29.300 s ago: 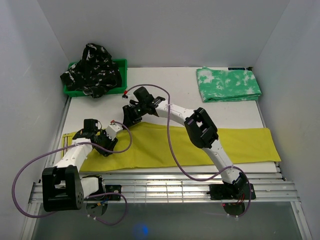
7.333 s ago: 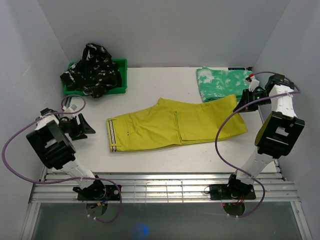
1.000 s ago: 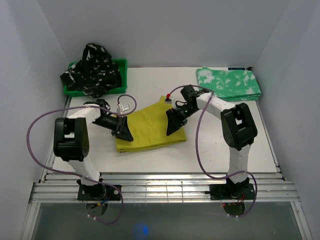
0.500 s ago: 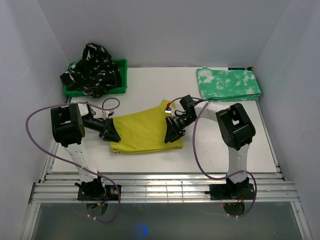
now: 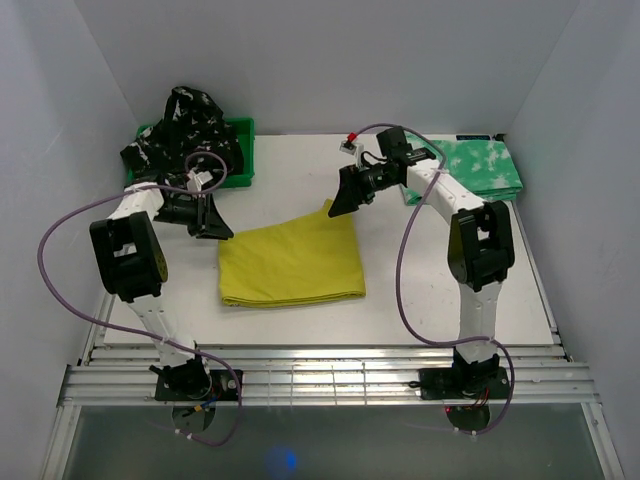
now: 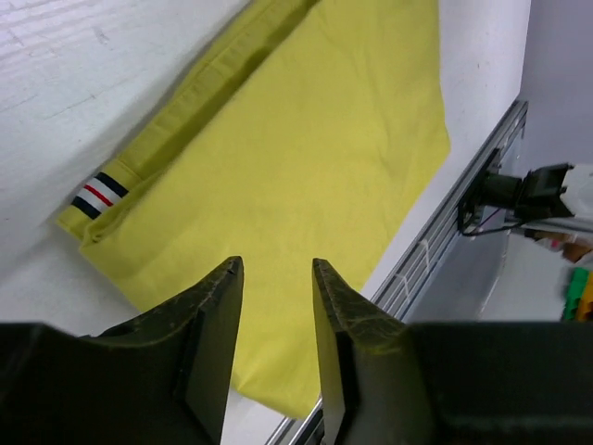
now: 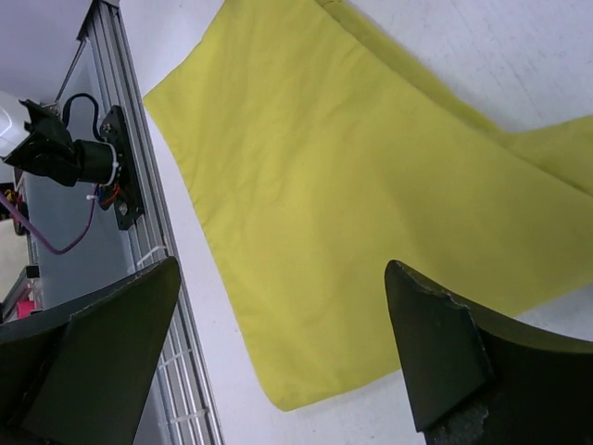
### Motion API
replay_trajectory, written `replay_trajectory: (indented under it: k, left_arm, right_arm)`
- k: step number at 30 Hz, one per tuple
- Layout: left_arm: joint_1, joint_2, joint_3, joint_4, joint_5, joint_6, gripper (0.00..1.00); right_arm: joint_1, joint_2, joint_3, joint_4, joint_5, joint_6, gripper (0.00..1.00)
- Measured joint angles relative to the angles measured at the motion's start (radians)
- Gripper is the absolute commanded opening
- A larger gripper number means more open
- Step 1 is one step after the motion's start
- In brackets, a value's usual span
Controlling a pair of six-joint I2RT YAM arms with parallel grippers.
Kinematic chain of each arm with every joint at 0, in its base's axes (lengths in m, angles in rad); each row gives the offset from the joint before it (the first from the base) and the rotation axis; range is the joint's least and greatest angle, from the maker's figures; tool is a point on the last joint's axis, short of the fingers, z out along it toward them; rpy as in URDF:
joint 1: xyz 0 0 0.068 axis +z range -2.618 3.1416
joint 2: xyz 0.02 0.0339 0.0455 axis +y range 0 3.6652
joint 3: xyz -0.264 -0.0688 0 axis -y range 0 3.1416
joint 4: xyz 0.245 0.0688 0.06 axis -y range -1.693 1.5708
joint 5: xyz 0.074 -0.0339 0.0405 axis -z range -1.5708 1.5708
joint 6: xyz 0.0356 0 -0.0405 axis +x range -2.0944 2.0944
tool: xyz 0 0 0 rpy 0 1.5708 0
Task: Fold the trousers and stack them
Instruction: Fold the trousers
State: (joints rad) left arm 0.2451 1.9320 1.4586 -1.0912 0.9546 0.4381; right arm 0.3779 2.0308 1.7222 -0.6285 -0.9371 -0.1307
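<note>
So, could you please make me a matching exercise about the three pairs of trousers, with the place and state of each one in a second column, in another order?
Things:
1. yellow trousers
2. green-and-white trousers
3. black patterned trousers

Place and state:
A. heaped, not folded, in the green bin at the far left corner
B. folded flat in the middle of the table
C. folded at the far right corner

Pairs: 1-B, 2-C, 3-A
</note>
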Motion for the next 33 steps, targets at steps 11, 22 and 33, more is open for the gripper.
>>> replay_trajectory:
  k: [11,22,33]
  left_arm:
    - [0.000,0.225,-0.024,0.178,0.000,-0.227,0.36]
    - [-0.071,0.299,0.221,0.292,-0.052,-0.285,0.65]
    - [-0.068,-0.335,-0.021,0.550,-0.414,-0.293,0.98]
  right_arm:
    - [0.015,0.348,0.164,0.016,0.023,0.021,0.91]
    - [-0.040,0.401,0.374,0.010,0.245,-0.053,0.94]
    - [-0.057,-0.273,0.004,0.124,0.430,-0.175,0.90]
